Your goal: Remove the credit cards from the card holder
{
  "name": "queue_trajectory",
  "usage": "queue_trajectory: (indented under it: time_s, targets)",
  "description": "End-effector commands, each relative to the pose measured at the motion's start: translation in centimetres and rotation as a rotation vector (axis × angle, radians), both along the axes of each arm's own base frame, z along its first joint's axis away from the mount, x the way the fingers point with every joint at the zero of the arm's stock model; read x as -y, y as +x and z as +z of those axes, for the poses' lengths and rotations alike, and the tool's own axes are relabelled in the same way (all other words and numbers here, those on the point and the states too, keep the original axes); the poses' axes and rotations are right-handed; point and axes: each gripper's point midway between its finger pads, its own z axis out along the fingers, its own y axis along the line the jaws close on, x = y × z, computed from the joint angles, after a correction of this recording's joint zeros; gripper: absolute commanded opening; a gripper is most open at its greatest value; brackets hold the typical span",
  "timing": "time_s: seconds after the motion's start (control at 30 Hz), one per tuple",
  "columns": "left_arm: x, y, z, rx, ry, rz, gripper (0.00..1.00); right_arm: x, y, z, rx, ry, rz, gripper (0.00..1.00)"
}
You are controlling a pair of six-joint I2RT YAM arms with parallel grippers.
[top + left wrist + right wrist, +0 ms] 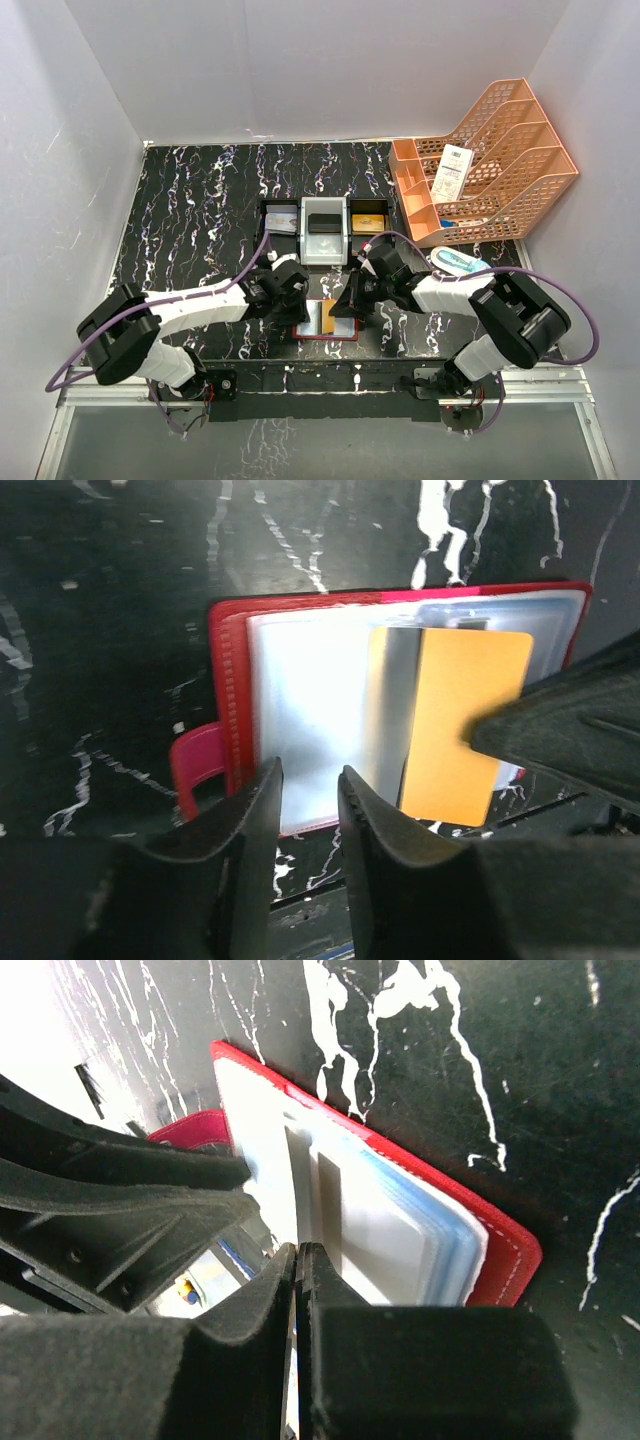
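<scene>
- Card holder (228, 680): dark red, lying open and flat on the black white-veined table (200, 200), at the near edge midway between the two arms. Snap tab (195, 770) sticks out on its left side.
- Inside: clear plastic sleeves fanned in a stack. An orange-gold card (465, 720) sits on the right half, with a silvery card (392, 700) just left of it and partly under it.
- Left gripper (308, 775): over the near-left part of the holder, fingers parted by a narrow gap with the white sleeve showing through. Nothing seen clamped between them. Contact with the sleeve cannot be told.
- Right gripper (298, 1252): fingers pressed together, tips at the orange-gold card. In the left wrist view its dark finger meets the right edge of the orange-gold card. Whether a card edge is nipped cannot be told.
- Farther back, centre: black-and-white three-compartment tray (306, 212), with a card in the left bay and an orange one in the right.
- Far right: orange mesh file rack (520, 190) holding a white paper tag (452, 172).
- Pale blue case (460, 262) lies beside the right arm.
</scene>
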Motion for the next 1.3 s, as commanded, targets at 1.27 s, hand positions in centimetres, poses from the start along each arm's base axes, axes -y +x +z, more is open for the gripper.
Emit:
queue_trajectory:
  time_s: [1.27]
  targets:
    - [0.0,-0.1,-1.3,-0.03,0.023,-0.006,0.24,1.1,1.1,2.1,0.057,-0.097,-0.029,0.03]
